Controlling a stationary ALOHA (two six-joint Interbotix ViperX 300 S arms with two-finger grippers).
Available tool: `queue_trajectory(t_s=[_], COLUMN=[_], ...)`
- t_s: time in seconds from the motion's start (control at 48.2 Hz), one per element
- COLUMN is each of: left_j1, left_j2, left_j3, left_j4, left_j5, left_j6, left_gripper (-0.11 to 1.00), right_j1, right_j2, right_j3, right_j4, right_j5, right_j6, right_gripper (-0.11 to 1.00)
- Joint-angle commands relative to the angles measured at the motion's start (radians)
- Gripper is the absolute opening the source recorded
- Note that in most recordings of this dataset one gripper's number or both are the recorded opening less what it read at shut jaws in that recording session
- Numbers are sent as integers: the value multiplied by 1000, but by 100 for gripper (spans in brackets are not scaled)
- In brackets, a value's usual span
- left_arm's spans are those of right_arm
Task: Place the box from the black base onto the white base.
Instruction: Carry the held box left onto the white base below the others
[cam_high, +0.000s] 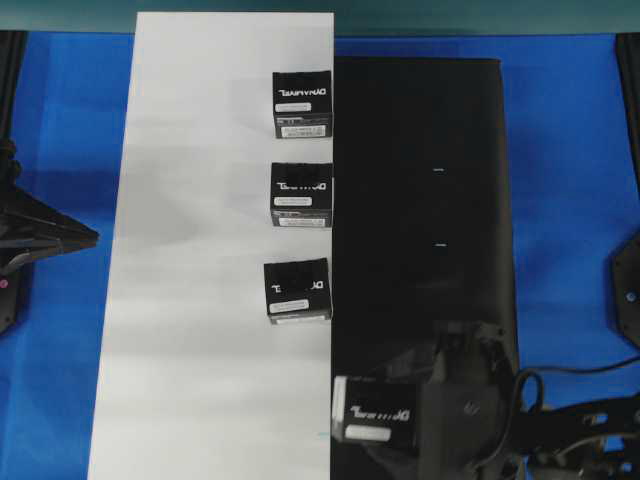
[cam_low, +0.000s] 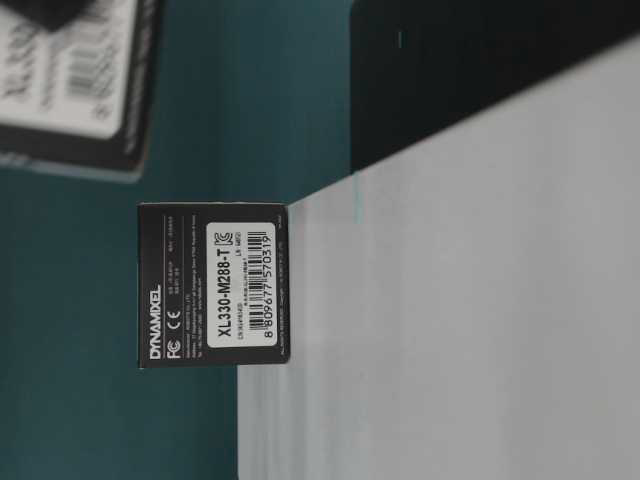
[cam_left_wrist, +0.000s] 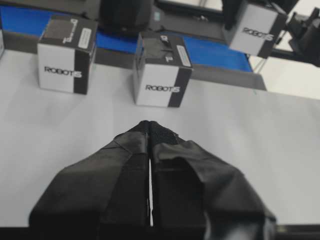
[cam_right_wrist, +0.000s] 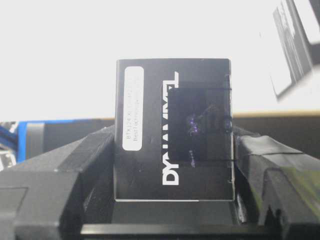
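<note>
My right gripper (cam_right_wrist: 172, 150) is shut on the box (cam_right_wrist: 172, 130), a small black cube with white lettering and a white sticker, held between both fingers (cam_right_wrist: 95, 150). Overhead, the box (cam_high: 365, 410) hangs at the near end of the seam, over the left edge of the black base (cam_high: 430, 250) and beside the white base (cam_high: 200, 300), with the right gripper (cam_high: 412, 408) behind it. My left gripper (cam_left_wrist: 150, 126) is shut with nothing in it, high over the blue tabletop left of the white base (cam_left_wrist: 250, 150); its arm (cam_high: 40, 238) sits at the far left.
Three look-alike boxes (cam_high: 302, 104) (cam_high: 301, 195) (cam_high: 297, 291) stand in a row along the white base's right edge. Two of them (cam_left_wrist: 66, 54) (cam_left_wrist: 161, 70) are ahead of the left gripper. Blue tabletop (cam_high: 570, 200) surrounds both bases.
</note>
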Motion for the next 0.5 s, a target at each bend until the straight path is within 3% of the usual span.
queue_trajectory(t_s=[0.0,0.166,0.477], left_j1=[-5,-8,-11], left_j2=[6,6,2], left_j3=[-29,-29,-29], left_j4=[3,3,3], left_j5=[-5,-2,20], left_j6=[2,2,3], left_gripper=[-3,-3,-3], right_j1=[-11,-35,-61], right_j2=[37,75,147], right_j3=[-60,-114,-173], right_j4=[12,35,35], right_j5=[20,29,17], right_j6=[-29,-49,-74], right_gripper=[59,59,59])
